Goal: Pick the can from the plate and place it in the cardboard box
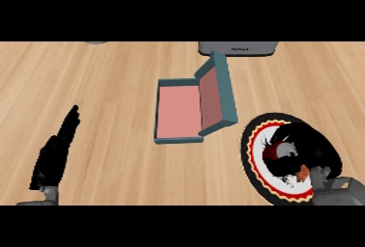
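The can (276,151), red and grey, stands on the round plate (251,159), which has a black, red and yellow rim, at the lower right. My right hand (308,144) is over the plate with its black fingers curled round the can, hiding most of it. The box (178,140) has teal walls and a pink inside. It lies open left of the plate, its lid (217,91) raised on the right side. My left hand (55,152) rests at the far left with straight fingers, holding nothing.
A grey appliance (237,48) sits at the counter's far edge behind the box. A small grey object (96,42) shows at the top left. Bare wooden counter lies between my left hand and the box.
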### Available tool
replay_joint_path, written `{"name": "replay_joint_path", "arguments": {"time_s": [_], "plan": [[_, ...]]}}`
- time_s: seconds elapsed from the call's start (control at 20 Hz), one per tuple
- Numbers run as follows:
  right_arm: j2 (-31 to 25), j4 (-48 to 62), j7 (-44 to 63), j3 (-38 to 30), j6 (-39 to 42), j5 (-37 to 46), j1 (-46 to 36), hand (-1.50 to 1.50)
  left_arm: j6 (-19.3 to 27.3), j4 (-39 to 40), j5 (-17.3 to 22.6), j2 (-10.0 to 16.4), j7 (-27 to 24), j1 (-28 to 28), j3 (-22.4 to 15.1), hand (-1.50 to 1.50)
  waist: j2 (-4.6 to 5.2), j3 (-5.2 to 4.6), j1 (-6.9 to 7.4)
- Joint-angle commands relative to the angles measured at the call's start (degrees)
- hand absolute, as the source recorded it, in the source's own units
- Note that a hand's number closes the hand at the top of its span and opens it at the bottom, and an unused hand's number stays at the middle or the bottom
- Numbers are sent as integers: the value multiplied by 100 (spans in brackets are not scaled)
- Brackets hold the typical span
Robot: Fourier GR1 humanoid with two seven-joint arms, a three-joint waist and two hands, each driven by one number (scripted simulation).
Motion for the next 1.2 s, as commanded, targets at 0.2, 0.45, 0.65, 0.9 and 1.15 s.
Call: {"name": "replay_joint_path", "arguments": {"time_s": [0.2,0.45,0.65,0.9,1.15], "plan": [[141,-1105,816,347,-409,1257,619,150,-301,-250,200,217,284,-45,274,0,-27,1,-77],[603,-1301,1870,1404,-1281,3177,1724,150,29,-99,-21,-115,-71,253,98,0,-50,-8,-171],[692,-2165,2289,1688,-1120,4158,2242,150,-49,-141,-38,-12,130,54,142,0,-36,-5,-149],[984,-2970,2527,1951,-600,5153,2515,150,-195,-166,42,28,119,4,178,0,-25,-6,-111],[1496,-3477,1558,1852,-1040,5205,1758,150,-218,-111,35,35,241,-120,218,0,-5,1,-34]]}}
